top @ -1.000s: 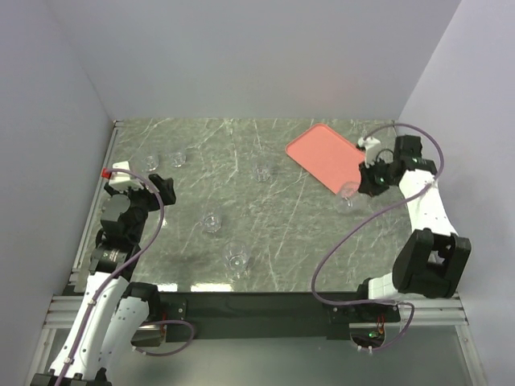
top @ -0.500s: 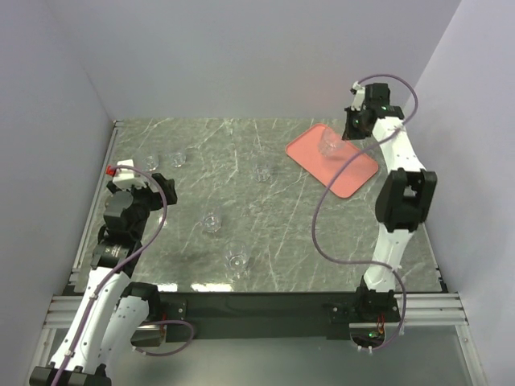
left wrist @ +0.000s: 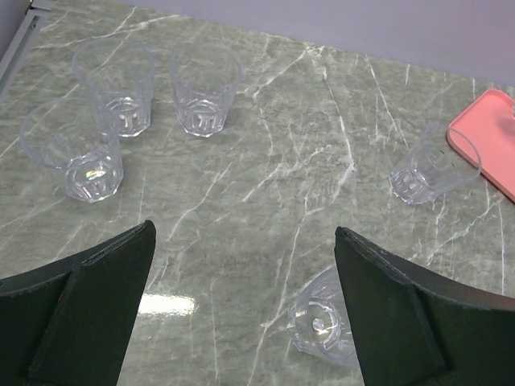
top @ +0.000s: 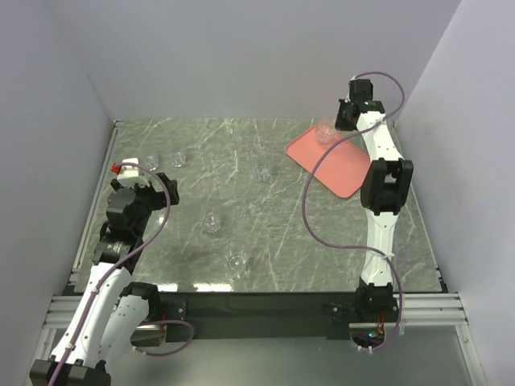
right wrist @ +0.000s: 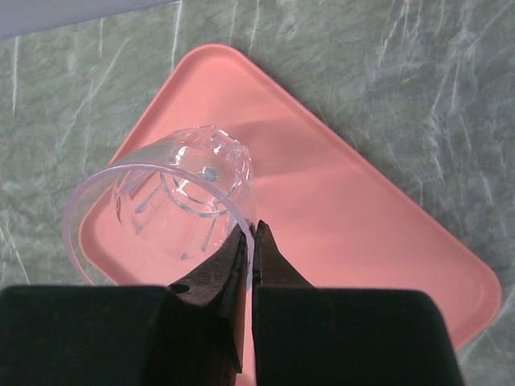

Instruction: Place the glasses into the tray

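The right gripper (right wrist: 251, 232) is pinched tight on the wall of the held glass (right wrist: 161, 201), one finger inside the rim and one outside, with almost no gap between the tips. The held glass is clear and ribbed. It hangs tilted, mouth towards the wrist camera and base over the far corner of the tray (right wrist: 354, 233). Whether the base touches the tray I cannot tell. The tray is salmon pink, flat, with rounded corners and a low rim, and it lies slantwise at the far right of the table (right wrist: 451, 96), a grey-green marbled top. From above, the right arm is stretched out long towards that far corner, and its purple cable (top: 310, 217) loops back along it.

The left gripper (left wrist: 243, 233) stands wide, its jaws spread and nothing between them, above bare table at the left side. Ahead of it and to its left stand three glasses (left wrist: 119, 88) close together, upright. Another glass (left wrist: 430, 167) stands just short of the tray's edge but apart from it. One glass (left wrist: 320, 318) sits just beside the gripper's right finger, partly hidden by it. From above, a further glass (top: 236, 260) stands towards the near edge, well apart from the tray.
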### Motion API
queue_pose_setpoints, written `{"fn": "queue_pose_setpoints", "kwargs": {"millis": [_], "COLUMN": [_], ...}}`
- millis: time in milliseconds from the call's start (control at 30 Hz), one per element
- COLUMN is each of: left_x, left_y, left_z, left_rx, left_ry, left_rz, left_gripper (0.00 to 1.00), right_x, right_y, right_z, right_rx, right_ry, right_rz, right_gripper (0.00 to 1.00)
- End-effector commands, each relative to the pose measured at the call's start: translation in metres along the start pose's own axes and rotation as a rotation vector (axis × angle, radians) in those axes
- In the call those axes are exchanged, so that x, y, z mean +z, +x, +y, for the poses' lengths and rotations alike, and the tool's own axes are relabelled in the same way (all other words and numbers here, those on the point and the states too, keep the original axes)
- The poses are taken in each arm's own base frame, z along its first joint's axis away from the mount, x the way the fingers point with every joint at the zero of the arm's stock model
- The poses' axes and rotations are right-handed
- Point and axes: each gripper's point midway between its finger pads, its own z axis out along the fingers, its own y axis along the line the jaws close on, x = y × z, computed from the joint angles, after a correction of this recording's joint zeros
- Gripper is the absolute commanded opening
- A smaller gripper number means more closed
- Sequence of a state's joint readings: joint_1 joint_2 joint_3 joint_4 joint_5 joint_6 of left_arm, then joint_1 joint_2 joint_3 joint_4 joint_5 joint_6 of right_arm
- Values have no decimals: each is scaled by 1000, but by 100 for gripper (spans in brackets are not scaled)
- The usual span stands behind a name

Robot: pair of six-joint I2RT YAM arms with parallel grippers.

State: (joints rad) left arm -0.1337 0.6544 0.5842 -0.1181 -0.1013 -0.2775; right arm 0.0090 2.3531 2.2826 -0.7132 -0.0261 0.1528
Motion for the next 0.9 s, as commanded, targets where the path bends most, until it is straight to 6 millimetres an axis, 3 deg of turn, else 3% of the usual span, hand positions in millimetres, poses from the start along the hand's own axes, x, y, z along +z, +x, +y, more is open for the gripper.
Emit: {"fn": "queue_pose_setpoints", "kwargs": {"millis": [0, 333, 600, 667, 733, 867], "left_x": [0, 3, 2, 2, 2, 1], "left_y": [-21, -17, -18, -18, -18, -19], "left_z": [-11, -12, -13, -14, -15, -17], "left_rx": [10, 13, 14, 14, 14, 13], "left_ry": [47, 51, 58, 63, 68, 81], "left_rz": [-54, -34, -39, -39, -39, -41], "left_gripper": [99, 99, 99, 99, 99, 99], "right_x": [0, 19, 19, 16, 7, -19], "right_y": [-35, -34, -35, -38, -46, -64], "right_z": [12, 7, 7, 9, 10, 15], "right_rx": [56, 88, 87, 81, 76, 54], "right_ry": [-11, 11, 15, 8, -3, -26], "right_rz": [-123, -140, -145, -153, -172, -220], "right_gripper": [0, 0, 18, 28, 38, 48]}}
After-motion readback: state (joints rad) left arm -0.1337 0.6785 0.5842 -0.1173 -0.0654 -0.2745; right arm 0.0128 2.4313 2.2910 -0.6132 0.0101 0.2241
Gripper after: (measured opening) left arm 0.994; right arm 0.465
